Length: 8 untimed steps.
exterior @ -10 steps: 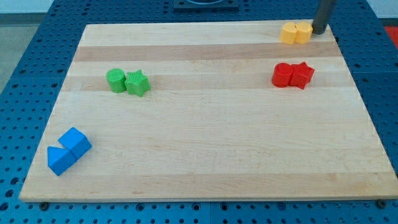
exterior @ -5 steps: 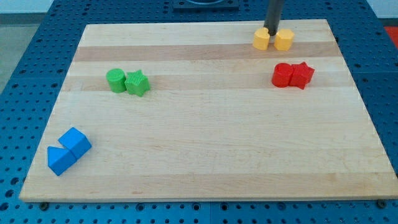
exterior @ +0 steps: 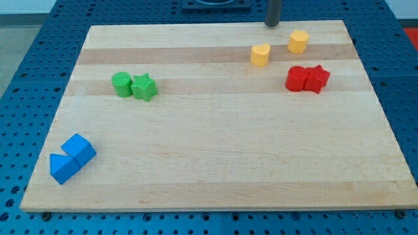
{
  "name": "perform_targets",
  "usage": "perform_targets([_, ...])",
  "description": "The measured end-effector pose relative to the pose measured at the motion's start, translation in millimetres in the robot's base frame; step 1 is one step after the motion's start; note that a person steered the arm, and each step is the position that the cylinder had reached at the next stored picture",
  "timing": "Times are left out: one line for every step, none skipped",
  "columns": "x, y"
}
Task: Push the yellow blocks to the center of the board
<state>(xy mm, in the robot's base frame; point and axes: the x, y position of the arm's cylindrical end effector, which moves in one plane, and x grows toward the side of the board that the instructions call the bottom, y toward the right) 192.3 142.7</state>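
Note:
Two yellow blocks lie apart near the view's top right of the wooden board (exterior: 215, 150): a heart-shaped one (exterior: 260, 55) and a rounder one (exterior: 298, 41) further right and higher. My tip (exterior: 272, 24) is at the board's top edge, above and between them, touching neither.
Two red blocks (exterior: 307, 79) sit together just below the yellow ones. A green cylinder (exterior: 121, 84) and a green star block (exterior: 144, 87) touch at the left. Two blue blocks (exterior: 71, 158) sit at the bottom left corner.
My tip swept left from the right of the yellow pair, split them, then moved up to the top edge. The heart-shaped yellow block has slid left and down; the other slid a shorter way left and slightly down.

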Motion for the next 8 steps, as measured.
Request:
perform_targets([31.4, 41.9])
perform_targets([57.9, 42.7])
perform_targets([61.4, 42.7])
perform_targets([69.9, 37.4])
perform_targets([80.2, 28.8])
perform_targets([70.8, 74.0])
perform_targets([74.1, 80.4])
perform_targets([74.7, 80.4])
